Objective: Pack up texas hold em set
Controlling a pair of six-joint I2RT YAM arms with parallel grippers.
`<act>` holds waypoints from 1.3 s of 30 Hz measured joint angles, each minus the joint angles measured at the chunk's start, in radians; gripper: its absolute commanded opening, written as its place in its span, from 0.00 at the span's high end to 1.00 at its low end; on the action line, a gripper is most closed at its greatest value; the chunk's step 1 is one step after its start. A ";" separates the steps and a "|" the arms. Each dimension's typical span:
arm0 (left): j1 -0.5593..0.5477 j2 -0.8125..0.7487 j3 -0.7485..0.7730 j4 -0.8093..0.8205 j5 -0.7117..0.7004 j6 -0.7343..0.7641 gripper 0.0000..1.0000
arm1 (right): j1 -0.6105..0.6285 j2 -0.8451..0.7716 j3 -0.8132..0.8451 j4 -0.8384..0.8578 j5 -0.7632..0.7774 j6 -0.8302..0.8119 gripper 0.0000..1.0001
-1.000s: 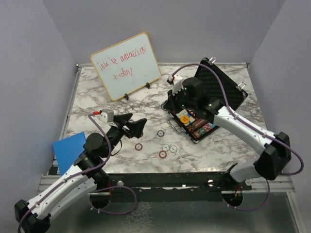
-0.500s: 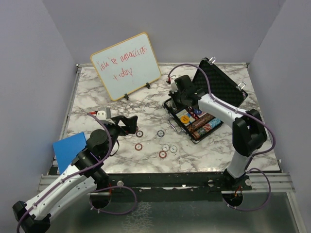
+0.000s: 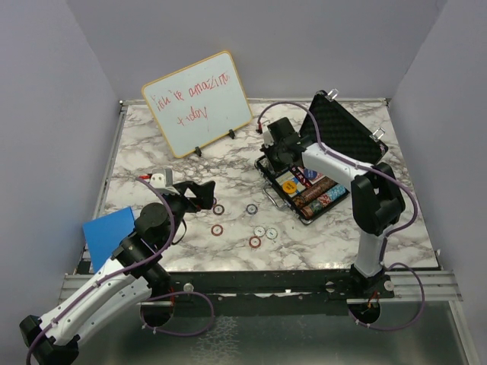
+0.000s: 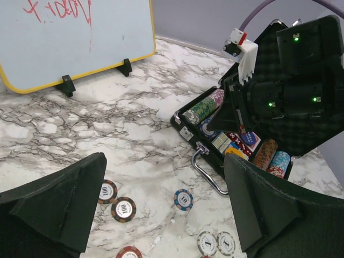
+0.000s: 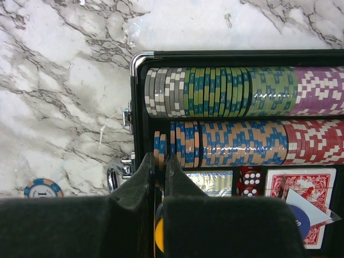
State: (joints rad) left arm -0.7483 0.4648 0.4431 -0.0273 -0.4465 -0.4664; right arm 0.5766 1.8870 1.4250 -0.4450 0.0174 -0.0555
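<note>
Near the tabletop's [image 3: 137,163] near-left corner lies a blue sheet [image 3: 110,232]. Just past it the left gripper [image 3: 204,193] hangs over the marble, its jaws spread wide and grasping nothing.

Between that gripper and the case, 7 loose chips [image 3: 260,231] lie flat and apart around the middle of the tabletop.

Farther back, right of centre, the briefcase [image 3: 264,176] sits open. Its long axis runs diagonally from far-left to near-right. Its handle [image 3: 272,196] side faces the near-left corner. The lid [image 3: 346,133] stands up on the opposite side, leaning toward the far-right corner.

Inside, 4 chip rows [image 5: 236,91] lie perpendicular to the handle side, with red dice [image 5: 249,181], a red card deck [image 5: 279,185] and the orange-yellow disc [image 3: 288,185] beside them.

The right gripper [image 5: 159,161] is clenched, its tips down at the handle-side end of the blue-and-orange row. Whether a chip is pinched between them cannot be told.

Toward the far-left corner a whiteboard [image 3: 199,103] with red writing stands upright.
</note>
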 measured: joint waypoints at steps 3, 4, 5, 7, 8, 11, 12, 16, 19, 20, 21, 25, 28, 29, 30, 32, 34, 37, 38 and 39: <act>0.000 0.000 0.000 0.003 0.004 0.000 0.01 | 0.000 0.023 0.011 -0.013 0.003 -0.004 0.92; 0.000 0.000 0.000 0.003 0.006 0.000 0.01 | 0.000 0.027 0.011 -0.016 0.006 -0.006 0.85; 0.000 0.000 0.000 0.003 0.008 0.001 0.01 | 0.000 0.031 0.011 -0.021 0.013 -0.007 0.78; 0.000 0.000 0.000 0.003 0.011 0.001 0.01 | 0.000 0.032 0.011 -0.024 0.024 -0.006 0.71; 0.000 0.000 0.000 0.003 0.011 0.001 0.01 | 0.000 0.032 0.011 -0.026 0.032 -0.006 0.68; 0.000 0.000 0.000 0.003 0.012 0.001 0.01 | 0.000 0.032 0.014 -0.029 0.047 -0.004 0.64; 0.000 0.000 0.000 0.003 0.012 0.001 0.01 | 0.000 0.032 0.014 -0.029 0.048 -0.004 0.64; 0.000 0.000 0.000 0.003 0.013 0.001 0.01 | 0.000 0.029 0.014 -0.032 0.048 0.003 0.63; 0.000 0.000 0.000 0.003 0.013 0.001 0.01 | 0.000 0.013 0.014 -0.044 0.045 0.010 0.62; 0.000 0.000 0.000 0.003 0.013 0.000 0.01 | 0.000 0.004 0.014 -0.048 0.042 0.013 0.60; 0.000 0.000 0.000 0.003 0.013 0.000 0.01 | 0.000 -0.009 0.014 -0.053 0.037 0.016 0.58; 0.000 0.008 0.006 -0.010 0.012 -0.010 0.01 | 0.001 -0.068 0.013 -0.062 0.010 0.050 0.48; 0.000 0.031 0.022 -0.028 0.011 -0.022 0.01 | 0.014 -0.117 0.008 -0.065 -0.017 0.083 0.44; 0.000 0.038 0.025 -0.029 0.011 -0.025 0.01 | 0.027 -0.130 0.005 -0.066 -0.022 0.091 0.43; 0.000 0.043 0.027 -0.029 0.011 -0.027 0.01 | 0.044 -0.139 0.002 -0.066 -0.026 0.103 0.42; 0.000 0.047 0.028 -0.032 0.011 -0.031 0.01 | 0.090 -0.145 -0.004 -0.075 -0.031 0.120 0.40; 0.000 0.047 0.028 -0.035 0.011 -0.035 0.01 | 0.137 -0.140 -0.010 -0.087 -0.031 0.140 0.37; 0.000 0.040 0.028 -0.036 0.009 -0.042 0.01 | 0.200 -0.116 -0.012 -0.116 -0.031 0.162 0.35; 0.000 0.035 0.027 -0.037 0.008 -0.043 0.01 | 0.217 -0.103 -0.012 -0.127 -0.030 0.166 0.34; 0.000 0.032 0.027 -0.037 0.006 -0.046 0.01 | 0.232 -0.089 -0.012 -0.136 -0.028 0.170 0.34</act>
State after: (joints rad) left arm -0.7483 0.4965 0.4706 -0.0639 -0.4400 -0.5121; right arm 0.8085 1.7985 1.4132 -0.5812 -0.0105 0.1146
